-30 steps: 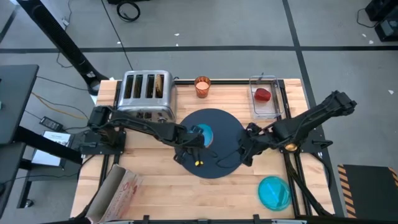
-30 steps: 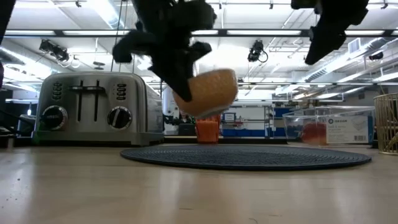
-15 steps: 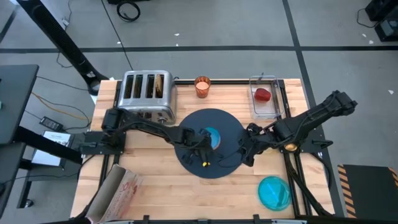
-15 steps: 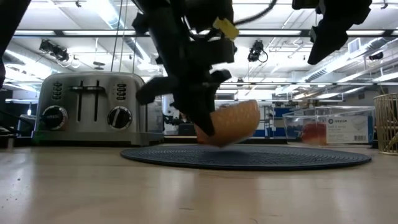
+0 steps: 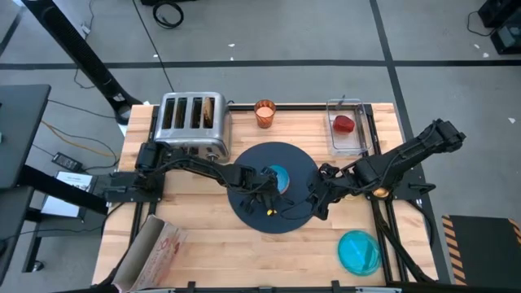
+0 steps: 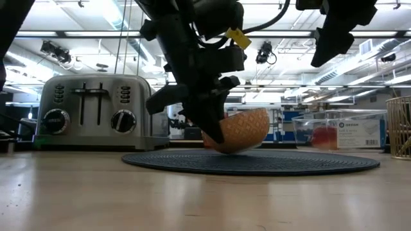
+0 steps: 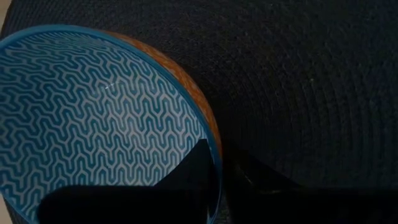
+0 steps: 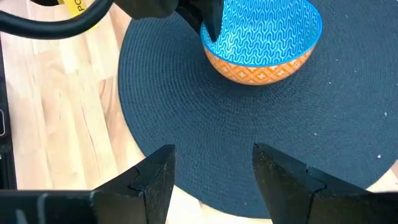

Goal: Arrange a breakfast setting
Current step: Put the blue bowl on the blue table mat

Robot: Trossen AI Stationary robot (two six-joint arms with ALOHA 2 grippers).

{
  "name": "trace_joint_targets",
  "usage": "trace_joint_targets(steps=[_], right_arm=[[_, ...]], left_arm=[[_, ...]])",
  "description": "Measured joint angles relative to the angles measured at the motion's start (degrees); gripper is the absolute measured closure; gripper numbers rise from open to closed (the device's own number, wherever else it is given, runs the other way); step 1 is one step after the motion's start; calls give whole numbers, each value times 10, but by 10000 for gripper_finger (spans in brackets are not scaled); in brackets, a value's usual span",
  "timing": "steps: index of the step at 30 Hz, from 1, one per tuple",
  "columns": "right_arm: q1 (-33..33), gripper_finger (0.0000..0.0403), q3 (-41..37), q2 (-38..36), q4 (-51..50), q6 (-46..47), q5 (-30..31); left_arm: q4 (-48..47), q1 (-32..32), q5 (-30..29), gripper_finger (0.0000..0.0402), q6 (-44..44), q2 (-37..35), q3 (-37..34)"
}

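Note:
A small bowl point(image 5: 278, 178), blue-patterned inside and orange outside, is on the middle of the dark-blue round mat point(image 5: 286, 156). It also shows in the low view point(image 6: 243, 130) and the right wrist view point(image 8: 261, 37). My left gripper point(image 5: 263, 185) is shut on its rim. My right gripper point(image 5: 314, 199) is open and empty, above the mat's right part point(image 8: 211, 155). The orange cup point(image 5: 264, 112) stands behind the mat. A toast slice point(image 5: 210, 110) sticks out of a toaster slot. The red fruit point(image 5: 344, 124) lies in a clear box. The teal plate point(image 5: 359, 251) lies near right. The spoon is not seen. My left gripper holds the bowl's rim point(image 7: 214, 152) on its left side, with one finger point(image 7: 186, 177) inside the bowl and one finger point(image 7: 255, 177) outside. The fingers slant down from the table's left. The bowl's underside point(image 6: 231, 149) is on the mat, and the bowl tilts.
A silver toaster point(image 5: 191, 122) stands at the far left. A clear box point(image 5: 346, 130) stands at the far right. A paper bag point(image 5: 151, 252) lies at the near left corner. Bare wood lies between the bag and the plate.
My left gripper has gone down and a little toward the table's right with the bowl. The bowl was clear above the mat and now meets it, still tilted. My right gripper has edged a little toward the bowl.

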Motion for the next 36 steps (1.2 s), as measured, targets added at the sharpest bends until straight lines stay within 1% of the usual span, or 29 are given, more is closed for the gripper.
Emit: trace_joint_targets(steps=[13, 36], right_arm=[[-12, 185, 0, 0, 7, -2, 3], [-12, 185, 0, 0, 7, -4, 2]], left_arm=[[1, 0, -1, 361, 0, 0, 0], [1, -1, 1, 360, -1, 0, 0]])
